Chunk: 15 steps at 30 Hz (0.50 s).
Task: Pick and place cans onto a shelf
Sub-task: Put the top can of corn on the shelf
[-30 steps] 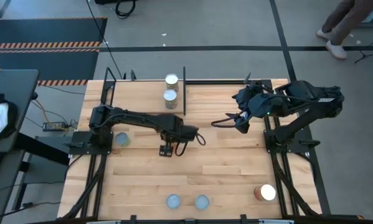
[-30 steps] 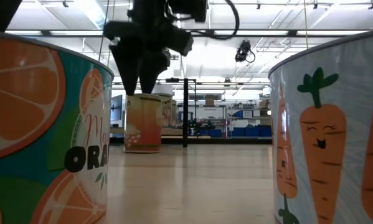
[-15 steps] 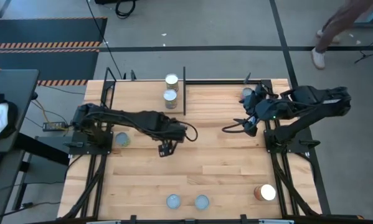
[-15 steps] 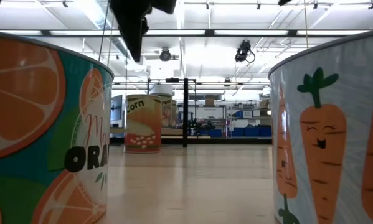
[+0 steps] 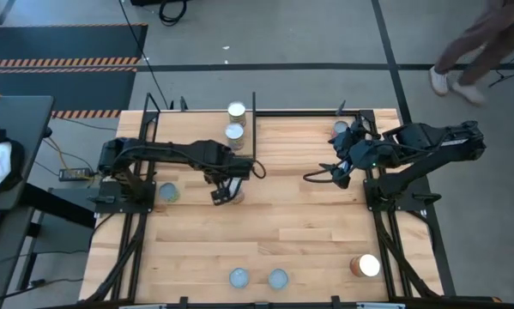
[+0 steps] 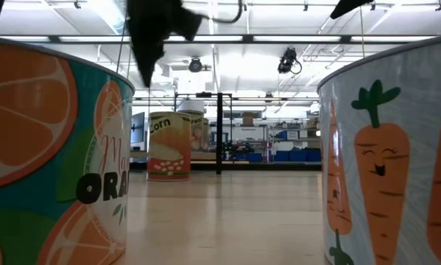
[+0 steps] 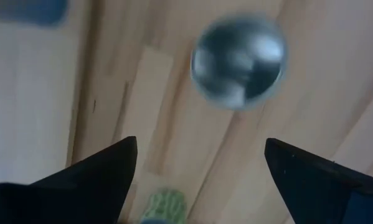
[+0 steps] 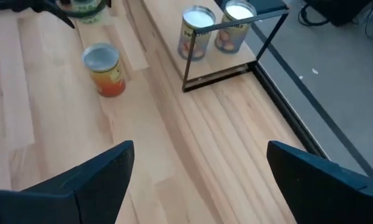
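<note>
An orange-sided can (image 8: 103, 70) with a silver top (image 7: 239, 62) stands upright on the table; in the low view its label reads "corn" (image 6: 168, 143). My left gripper (image 5: 223, 192) hangs open high over it, pointing down, and touches nothing; its fingers (image 7: 105, 168) show wide apart. Two cans (image 5: 236, 112) (image 5: 234, 133) stand on the shelf (image 8: 236, 68) at the far edge. My right gripper (image 8: 200, 147) is open in the air at the table's right (image 5: 336, 169), slanting down.
Loose cans stand by the left base (image 5: 168, 192), at the near edge (image 5: 238, 277) (image 5: 278, 277), near right (image 5: 366, 265) and far right (image 5: 340, 129). Two fill the low view's sides (image 6: 51, 147) (image 6: 389, 162). A person (image 5: 471, 51) walks beyond the table.
My left gripper has risen from just above the corn can and drawn back toward the table's left edge, its wrist rolling; the can has stayed standing where it was. My right arm has folded back a little toward the right edge.
</note>
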Motion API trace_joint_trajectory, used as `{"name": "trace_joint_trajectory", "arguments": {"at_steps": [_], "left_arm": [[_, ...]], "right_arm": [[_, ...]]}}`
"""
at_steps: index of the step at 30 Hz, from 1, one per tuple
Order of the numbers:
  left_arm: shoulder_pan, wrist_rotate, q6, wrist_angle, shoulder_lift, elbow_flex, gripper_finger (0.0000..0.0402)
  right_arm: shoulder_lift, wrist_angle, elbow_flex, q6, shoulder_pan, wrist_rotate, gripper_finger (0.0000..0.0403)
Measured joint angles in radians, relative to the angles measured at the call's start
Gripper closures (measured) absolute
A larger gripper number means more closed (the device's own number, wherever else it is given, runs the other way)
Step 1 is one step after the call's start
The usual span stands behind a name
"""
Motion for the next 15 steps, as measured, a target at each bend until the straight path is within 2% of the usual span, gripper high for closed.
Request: {"name": "trace_joint_trajectory", "arguments": {"at_steps": [5, 9, 15], "left_arm": [[-0.031, 0.067, 0.096, 0.202, -0.088, -0.199, 0.0042], [-0.029, 0.023, 0.103, 0.362, -0.148, -0.331, 0.0042], [-0.010, 0.012, 0.156, 0.582, -0.144, -0.454, 0.0042]], "right_arm": [[0.022, 0.024, 0.000, 0.030, 0.000, -0.078, 0.0027], [0.038, 0.064, 0.000, 0.030, 0.000, -0.148, 0.0027], [0.061, 0.206, 0.000, 0.009, -0.001, -0.198, 0.0027]]}}
